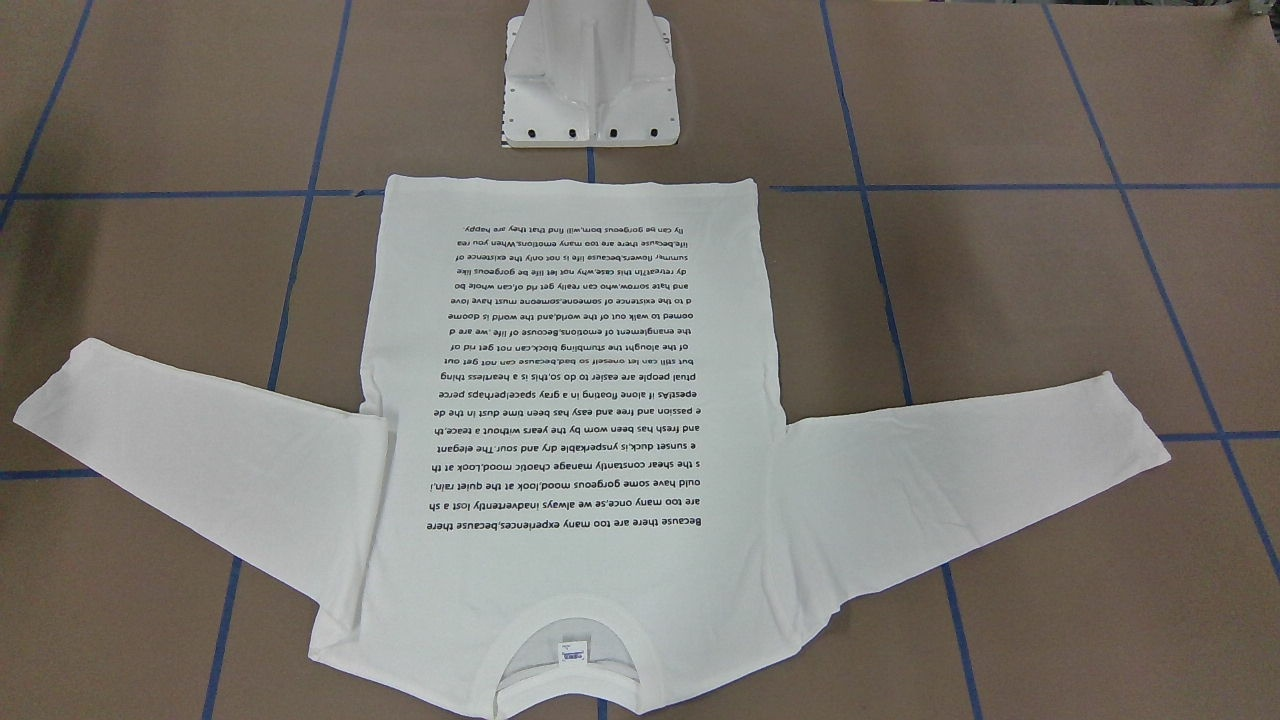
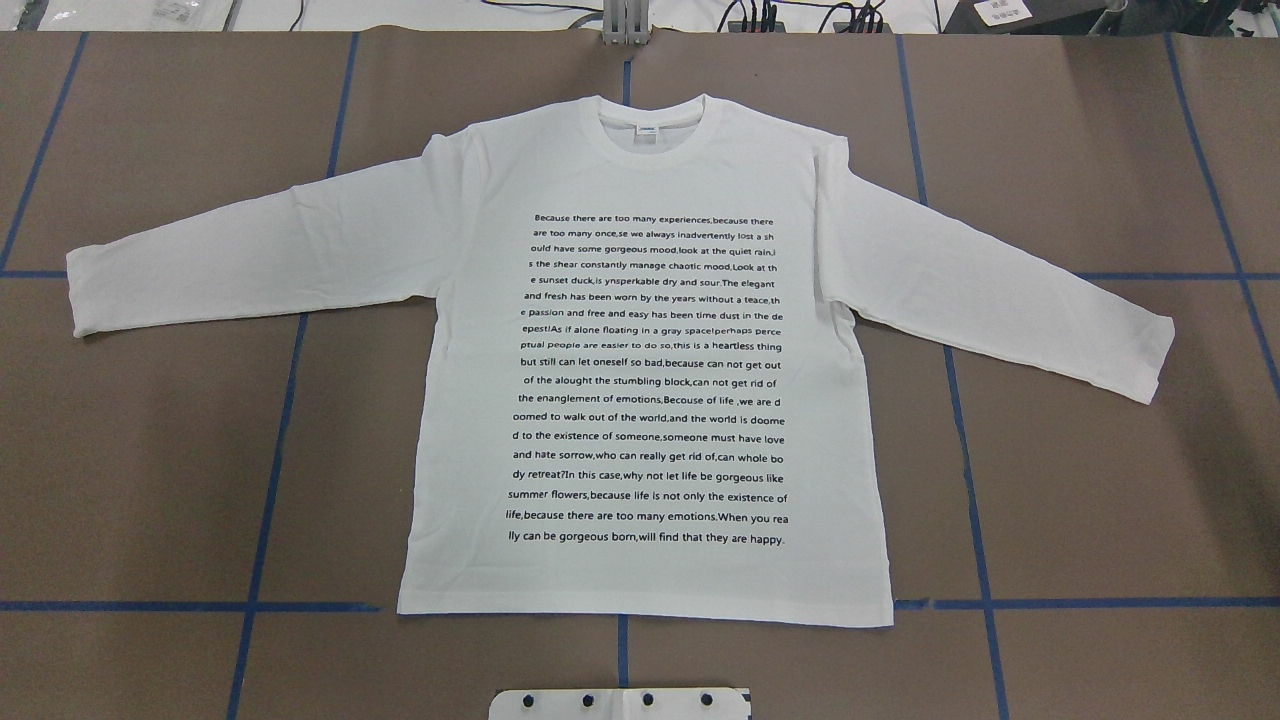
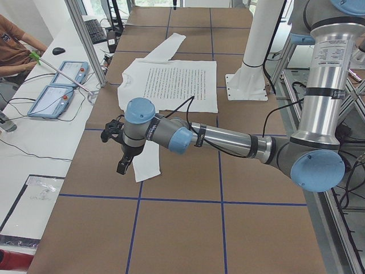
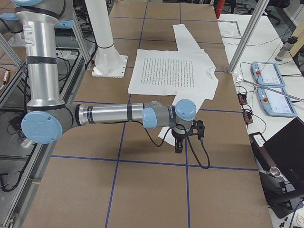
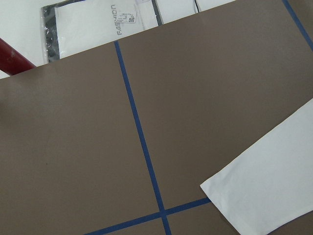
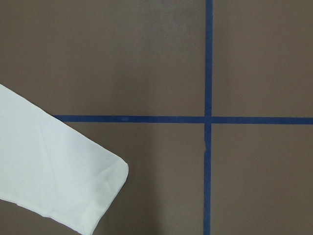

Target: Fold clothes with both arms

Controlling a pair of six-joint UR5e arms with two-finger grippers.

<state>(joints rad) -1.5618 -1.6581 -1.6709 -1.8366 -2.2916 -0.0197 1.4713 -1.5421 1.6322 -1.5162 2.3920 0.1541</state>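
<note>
The white long-sleeved T-shirt lies flat on the brown table, printed text up, sleeves spread out; its collar points away from the robot. My left arm's gripper hangs over the left sleeve cuff in the exterior left view. My right arm's gripper hangs over the right sleeve cuff in the exterior right view. Both grippers show only in the side views, so I cannot tell whether they are open or shut. Neither arm shows in the overhead or front view.
The white pedestal base stands just behind the shirt's hem. Blue tape lines grid the table. A side bench with teach pendants and a seated person lies beyond the collar side, behind aluminium posts.
</note>
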